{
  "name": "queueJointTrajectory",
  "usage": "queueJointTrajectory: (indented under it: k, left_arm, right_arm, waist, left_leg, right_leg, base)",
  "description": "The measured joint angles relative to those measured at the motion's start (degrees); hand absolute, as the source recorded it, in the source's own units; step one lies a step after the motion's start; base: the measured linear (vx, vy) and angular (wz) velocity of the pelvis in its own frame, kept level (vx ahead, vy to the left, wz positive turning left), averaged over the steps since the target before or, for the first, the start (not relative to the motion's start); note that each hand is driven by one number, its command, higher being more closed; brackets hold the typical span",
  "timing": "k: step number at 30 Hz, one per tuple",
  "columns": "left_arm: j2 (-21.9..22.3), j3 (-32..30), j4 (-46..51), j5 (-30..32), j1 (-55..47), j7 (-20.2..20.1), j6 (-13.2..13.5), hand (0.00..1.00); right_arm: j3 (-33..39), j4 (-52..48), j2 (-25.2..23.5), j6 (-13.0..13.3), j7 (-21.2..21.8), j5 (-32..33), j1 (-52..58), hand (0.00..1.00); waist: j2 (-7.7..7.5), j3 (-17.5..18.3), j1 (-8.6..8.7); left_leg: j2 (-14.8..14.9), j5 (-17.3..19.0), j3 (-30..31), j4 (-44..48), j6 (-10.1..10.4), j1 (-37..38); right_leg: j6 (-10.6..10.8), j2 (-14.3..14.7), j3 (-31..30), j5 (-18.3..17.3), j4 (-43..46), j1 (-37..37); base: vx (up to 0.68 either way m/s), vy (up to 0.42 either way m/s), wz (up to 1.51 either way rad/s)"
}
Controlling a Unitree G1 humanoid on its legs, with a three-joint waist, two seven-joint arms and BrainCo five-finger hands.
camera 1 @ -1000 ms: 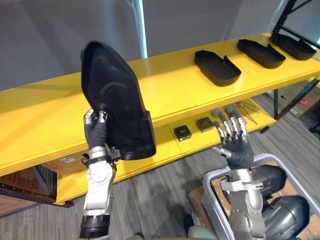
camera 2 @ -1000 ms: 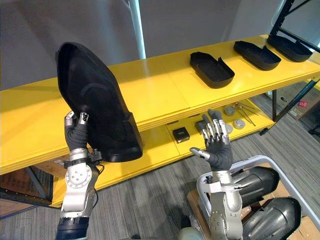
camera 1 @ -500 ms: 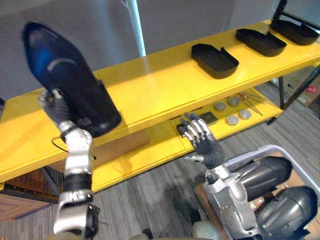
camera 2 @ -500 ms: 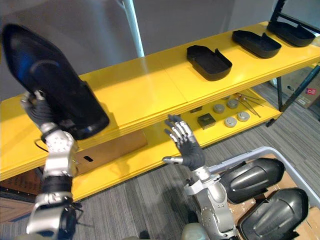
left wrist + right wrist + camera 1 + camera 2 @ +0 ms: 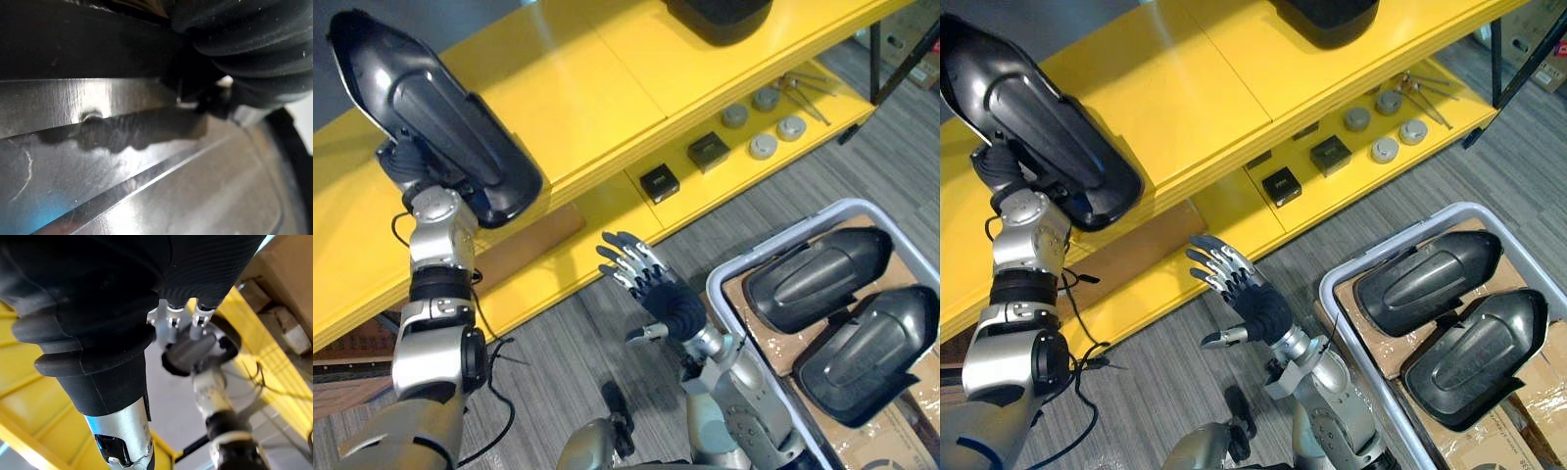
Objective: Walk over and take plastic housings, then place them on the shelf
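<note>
In the left eye view, a black housing (image 5: 440, 113) is seen raised at the left hand (image 5: 403, 164), which sits behind its near part. That hand is clamped on it. The housing's long axis runs from far left to near right, glossy face up. It is tilted over the left part of the shelf (image 5: 597, 88), with its near end overhanging the front edge. The right hand (image 5: 656, 292) is spread and empty over the floor, well apart from the housing, between the shelf and a bin (image 5: 717, 279) holding two spare housings (image 5: 818, 274).

In the right eye view the same layout is seen, and a placed housing (image 5: 1327, 15) lies at the top edge of the view on the shelf.

In the left wrist view the housing's glossy face is pressed close against the hand's cover.

In the right wrist view yellow shelf boards are seen past the cover, with nothing held.

The set-down is judged to fall to the left hand. The shelf lies just beyond and below the housing, so it would have to be carried farther in and laid flat.
</note>
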State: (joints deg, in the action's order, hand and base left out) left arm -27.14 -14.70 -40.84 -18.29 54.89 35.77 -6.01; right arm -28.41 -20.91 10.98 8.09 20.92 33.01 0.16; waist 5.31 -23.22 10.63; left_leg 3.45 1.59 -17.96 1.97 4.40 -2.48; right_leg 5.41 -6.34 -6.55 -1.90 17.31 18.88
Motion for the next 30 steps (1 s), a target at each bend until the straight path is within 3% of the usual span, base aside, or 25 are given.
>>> queueJointTrajectory:
  k: [9, 17, 18, 30]
  left_arm:
    - [-1.89, 2.09, -7.11, -4.12, 8.03, 0.32, -3.13, 1.00]
    - [-5.69, 1.97, -9.00, -6.62, 11.46, 4.33, -7.58, 1.00]
    - [-5.88, 1.95, -9.88, -6.87, 12.22, 4.89, -8.21, 0.00]
    - [-5.92, 1.95, -9.99, -10.49, 13.09, 7.47, -9.29, 0.00]
  right_arm:
    - [-1.91, -0.58, 0.29, -0.63, -2.37, 1.19, -2.82, 0.00]
    - [-2.06, -0.60, 0.78, -0.61, -3.64, 2.24, -3.52, 0.00]
    - [-2.06, -0.60, 0.94, -0.59, -3.82, 2.24, -3.86, 0.00]
    - [-3.76, 0.25, 2.22, -0.51, -7.01, 2.25, -3.89, 0.00]
  waist:
    - [-1.25, -1.40, -0.23]
    - [-1.34, -1.47, -0.96]
    - [-1.34, -1.47, -1.06]
    - [-1.34, -1.47, -1.82]
  left_leg:
    - [0.05, -0.02, -0.61, 0.57, 0.02, -4.08]
    - [0.08, 0.00, -1.60, 0.64, 0.05, -5.68]
    - [0.08, 0.00, -1.60, 0.65, 0.06, -5.68]
    - [0.28, 0.10, -1.36, 1.22, 0.19, -5.62]
  right_leg:
    - [0.55, -0.38, 0.14, 1.47, -0.77, 3.27]
    - [0.66, -0.69, 0.44, 1.83, -1.86, 4.04]
    - [0.66, -0.74, 0.54, 1.83, -1.86, 3.98]
    - [0.66, -0.90, 1.39, 1.83, -1.98, 3.26]
  base:
    - [0.02, 0.004, 0.01]
    - [0.05, 0.010, 0.04]
    - [0.03, 0.001, 0.02]
    - [0.00, -0.001, 0.02]
